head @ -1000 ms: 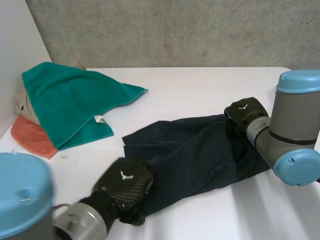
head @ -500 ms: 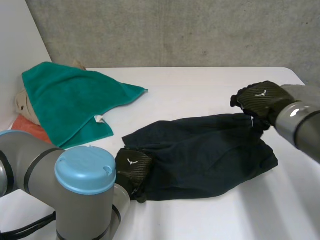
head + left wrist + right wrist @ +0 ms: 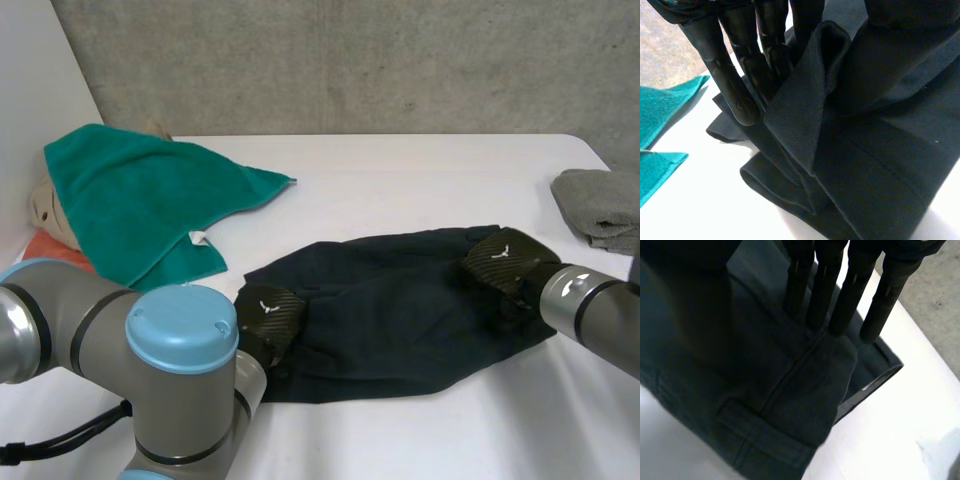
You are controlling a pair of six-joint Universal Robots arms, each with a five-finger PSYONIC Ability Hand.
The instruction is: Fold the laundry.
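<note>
A dark navy garment (image 3: 400, 310) lies spread across the middle of the white table (image 3: 400, 180). My left hand (image 3: 268, 315) sits at its left end. In the left wrist view an upright fold of the garment (image 3: 805, 105) is pinched against the hand's fingers (image 3: 735, 75). My right hand (image 3: 505, 260) rests on the garment's right end, near a corner. Seen from the right wrist, its straight fingers (image 3: 840, 300) reach behind a raised fold of the garment (image 3: 810, 390) beside a seam and a pocket flap.
A teal towel (image 3: 130, 200) lies at the back left over a beige cloth (image 3: 40, 205) and an orange cloth (image 3: 40, 250). A grey cloth (image 3: 600, 200) sits at the table's right edge. A white wall panel stands on the left.
The left hand moved from the front up to the garment's left end. The right hand rose, then dropped onto the right end, and the garment shifted a little.
</note>
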